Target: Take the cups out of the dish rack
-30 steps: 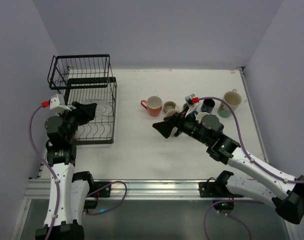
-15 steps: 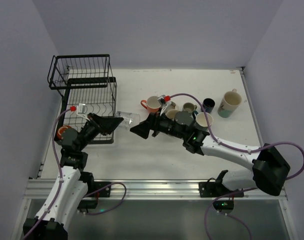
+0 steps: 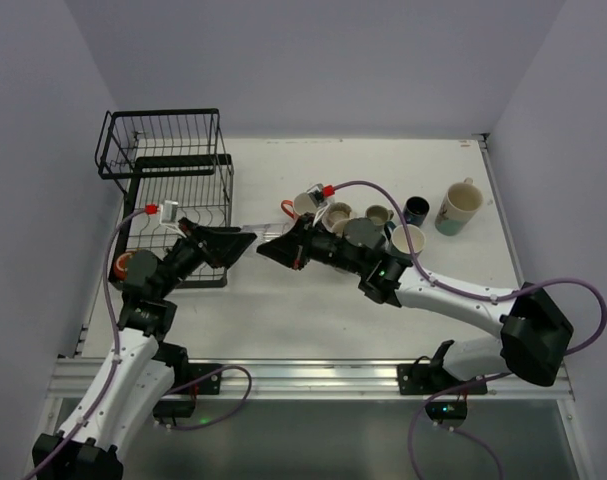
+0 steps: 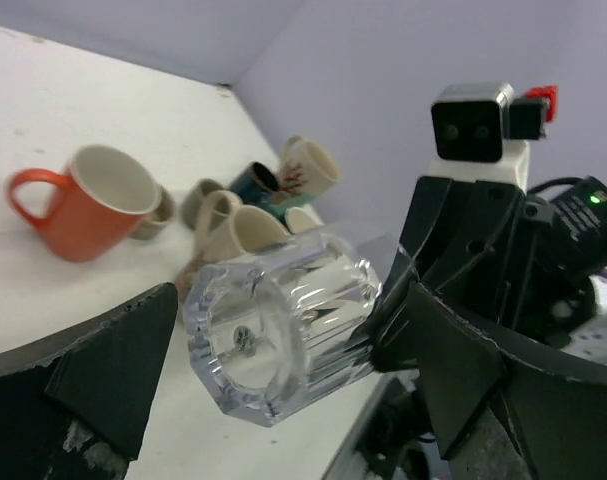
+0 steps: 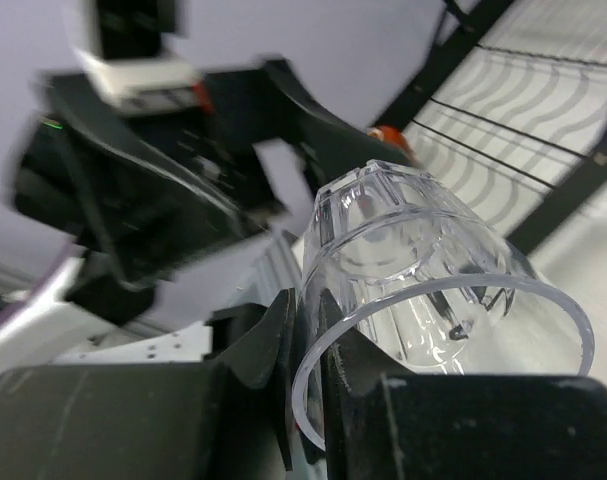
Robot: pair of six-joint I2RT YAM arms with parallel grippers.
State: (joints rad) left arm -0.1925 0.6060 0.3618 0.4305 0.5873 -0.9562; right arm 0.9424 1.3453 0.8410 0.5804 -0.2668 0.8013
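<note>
The clear glass tumbler (image 3: 263, 236) hangs on its side above the table between the two grippers. My right gripper (image 5: 308, 322) is shut on the tumbler's (image 5: 423, 290) rim, one finger inside and one outside. My left gripper (image 4: 283, 372) stands open, its fingers spread either side of the tumbler's (image 4: 283, 330) base and not touching it. The black wire dish rack (image 3: 173, 160) sits at the back left; an orange cup shows in its front left corner. The orange-red mug (image 4: 83, 205) stands on the table beyond, half hidden by my right arm in the top view.
Several cups cluster at the middle right of the table: a dark blue one (image 3: 415, 211), a large cream mug (image 3: 460, 205), a beige one (image 3: 407, 240) and others under my right arm. The rack's lower tray (image 3: 188, 250) lies just behind my left gripper.
My left gripper carried the tumbler from the rack toward the centre, my right gripper came to meet it and shut on the rim, and the left jaws have opened off it.
</note>
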